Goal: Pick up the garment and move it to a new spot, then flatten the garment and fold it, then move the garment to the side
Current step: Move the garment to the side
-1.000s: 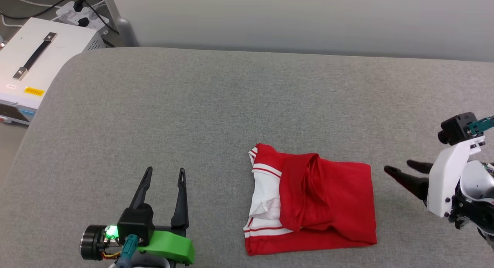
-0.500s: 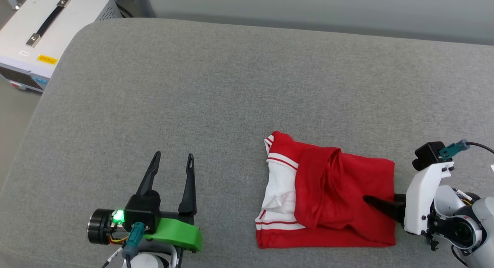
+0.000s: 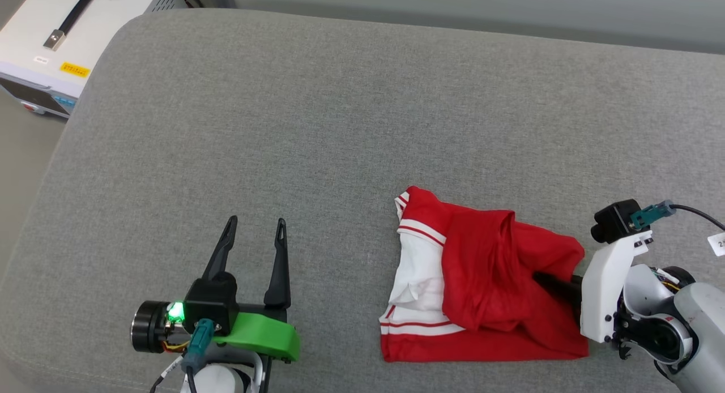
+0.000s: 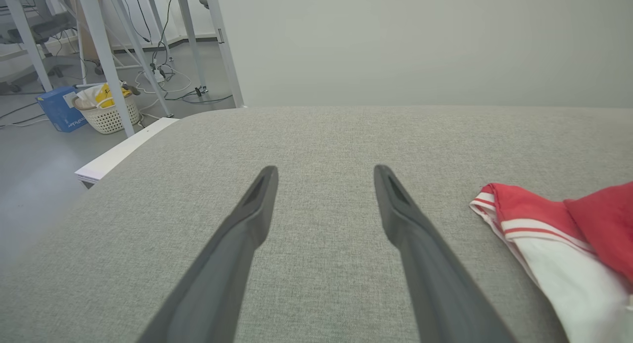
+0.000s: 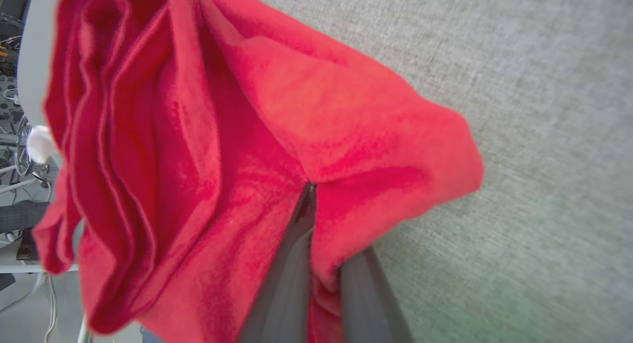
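My right fingers (image 3: 552,283) pinched the red jersey (image 3: 487,268) by its right edge, seemingly limp; left fingers (image 3: 278,263) stood spread.

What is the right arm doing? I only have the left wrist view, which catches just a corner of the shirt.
Observer: The right gripper has its jaws shut on the right edge of the shirt.
Operator: Is the shirt off the pad?
Observer: I can't tell at the pinch, where the cloth is bunched. The near hem lies flat on the pad.
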Motion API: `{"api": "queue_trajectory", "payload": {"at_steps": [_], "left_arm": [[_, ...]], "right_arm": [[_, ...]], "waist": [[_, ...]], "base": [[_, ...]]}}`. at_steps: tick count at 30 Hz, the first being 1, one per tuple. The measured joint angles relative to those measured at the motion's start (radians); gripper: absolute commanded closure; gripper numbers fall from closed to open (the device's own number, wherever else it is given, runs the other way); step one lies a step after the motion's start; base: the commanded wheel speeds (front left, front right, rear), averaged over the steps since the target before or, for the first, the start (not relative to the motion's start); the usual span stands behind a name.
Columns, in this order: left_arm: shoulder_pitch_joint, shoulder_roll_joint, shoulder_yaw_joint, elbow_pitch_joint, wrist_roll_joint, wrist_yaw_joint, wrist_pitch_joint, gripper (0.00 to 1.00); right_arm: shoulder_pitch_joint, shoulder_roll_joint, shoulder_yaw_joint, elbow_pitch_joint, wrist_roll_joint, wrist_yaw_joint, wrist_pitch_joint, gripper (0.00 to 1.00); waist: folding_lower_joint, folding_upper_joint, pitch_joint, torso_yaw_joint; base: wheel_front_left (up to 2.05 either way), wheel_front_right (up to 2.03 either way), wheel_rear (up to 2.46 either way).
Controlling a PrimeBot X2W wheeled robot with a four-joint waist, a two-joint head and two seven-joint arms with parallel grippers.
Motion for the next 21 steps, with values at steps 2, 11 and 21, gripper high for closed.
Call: {"api": "queue_trajectory", "payload": {"at_steps": [2, 11, 21], "left_arm": [[0.001, 0.000, -0.001, 0.004, -0.006, 0.003, 0.000, 0.00], [0.013, -0.001, 0.005, 0.007, -0.012, 0.008, 0.000, 0.00], [0.029, -0.002, 0.022, -0.005, -0.012, 0.008, 0.000, 0.00]], "right_arm": [[-0.003, -0.012, 0.022, -0.009, -0.002, 0.000, -0.037, 1.00], [-0.062, -0.120, 0.104, -0.091, -0.066, 0.000, -0.150, 1.00], [-0.151, -0.261, 0.130, -0.162, -0.128, 0.000, -0.161, 1.00]], "waist": [[0.0000, 0.0000, -0.009, -0.006], [0.0000, 0.0000, -0.044, -0.066], [0.0000, 0.0000, -0.059, -0.199]], "base": [[0.00, 0.00, 0.00], [0.00, 0.00, 0.00], [0.00, 0.00, 0.00]]}}
